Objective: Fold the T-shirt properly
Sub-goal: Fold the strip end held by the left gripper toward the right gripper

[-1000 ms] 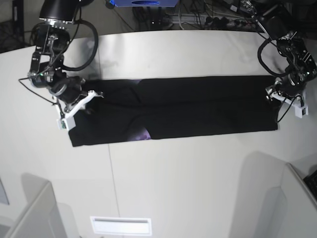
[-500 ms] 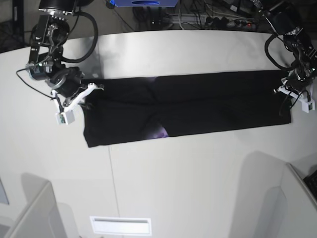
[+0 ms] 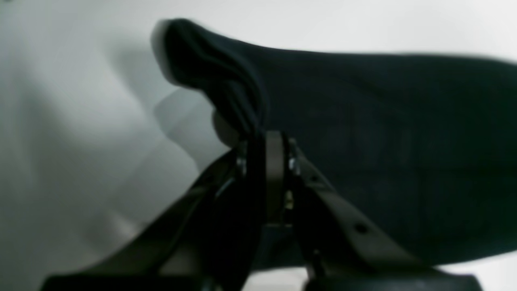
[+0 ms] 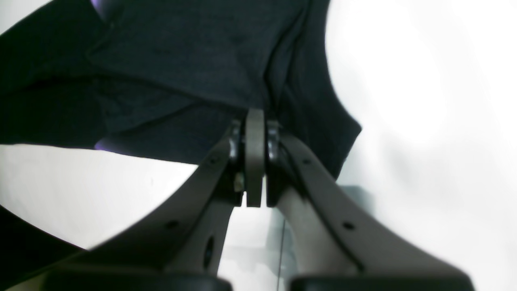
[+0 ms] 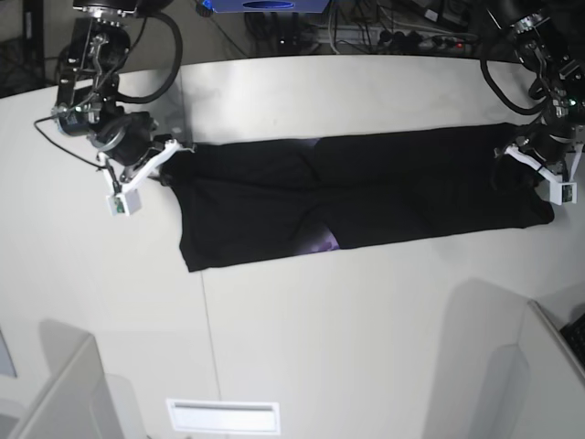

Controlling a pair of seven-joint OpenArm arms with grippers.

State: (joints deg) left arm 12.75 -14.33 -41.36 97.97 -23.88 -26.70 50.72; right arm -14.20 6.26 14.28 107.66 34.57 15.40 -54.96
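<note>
The black T-shirt (image 5: pixel 366 187) lies folded into a long band across the white table (image 5: pixel 320 347), with a bit of purple print (image 5: pixel 321 242) showing at its front edge. My left gripper (image 5: pixel 516 157), on the right of the base view, is shut on the band's right end. In the left wrist view (image 3: pixel 264 135) it pinches a raised fold of the black cloth (image 3: pixel 363 121). My right gripper (image 5: pixel 170 155), on the left, is shut on the band's left end. In the right wrist view (image 4: pixel 255 115) it pinches the dark cloth (image 4: pixel 181 48).
Cables and equipment (image 5: pixel 384 27) lie beyond the table's back edge. Grey-white partitions stand at the front left (image 5: pixel 64 393) and front right (image 5: pixel 530 375). A white slotted plate (image 5: pixel 222 416) sits near the front edge.
The T-shirt has shifted slightly to the right across the table. Its left end is still on the table's left part, and its right end now lies near the right edge.
</note>
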